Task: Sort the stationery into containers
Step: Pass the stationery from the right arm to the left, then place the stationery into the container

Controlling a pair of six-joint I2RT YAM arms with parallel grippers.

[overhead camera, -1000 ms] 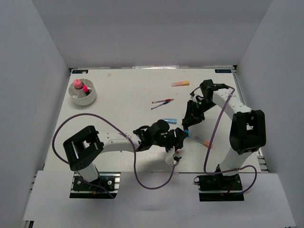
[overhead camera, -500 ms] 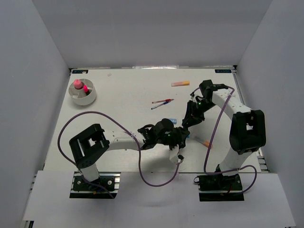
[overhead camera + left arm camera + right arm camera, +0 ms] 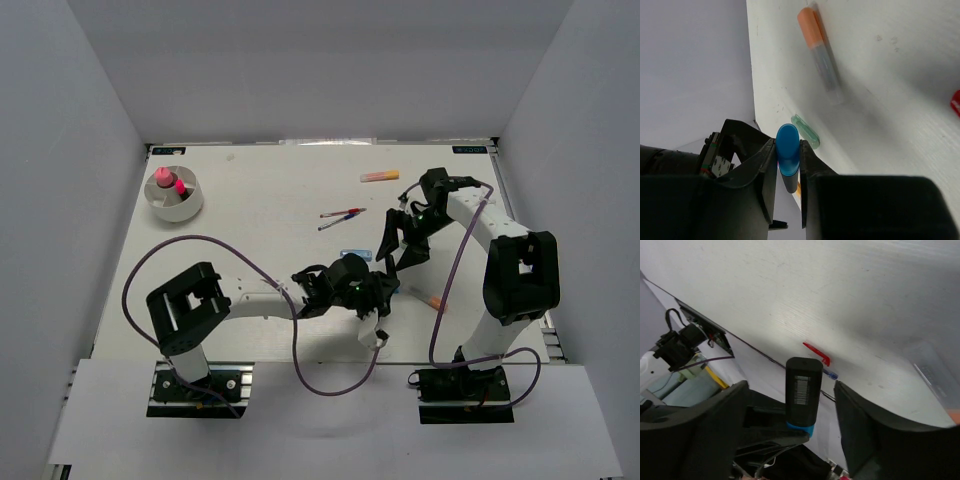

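Showing a handover in mid-air: a short black marker with a blue cap (image 3: 787,156) stood near the lower centre of the left wrist view, pinched between the narrow jaws of the left gripper (image 3: 787,146). In the right wrist view the same marker's black barrel, with its barcode label, rose at the centre of the frame. The right gripper (image 3: 790,390) had its jaws spread wide to either side, clear of the barrel.

By my reading, the left arm had charge of the marker, and the step in hand was carrying it off for sorting. The next move would call for the right gripper to draw clear, then a long swing across the white table (image 3: 250,240) to the low round white bowl (image 3: 176,211). That bowl sat at the upper left of the overhead view, well apart from both grippers, with pink items already in it.

Other stationery lay on the table, including an orange-capped clear-barrelled marker (image 3: 820,52) and two thin pens (image 3: 342,216).

From overhead, the held marker was hidden among the dark grippers. Its lower barrel was buried in the left gripper. A red object (image 3: 956,102) was cut off at the right edge of the left wrist view. The bowl's dividers were too small to make out.
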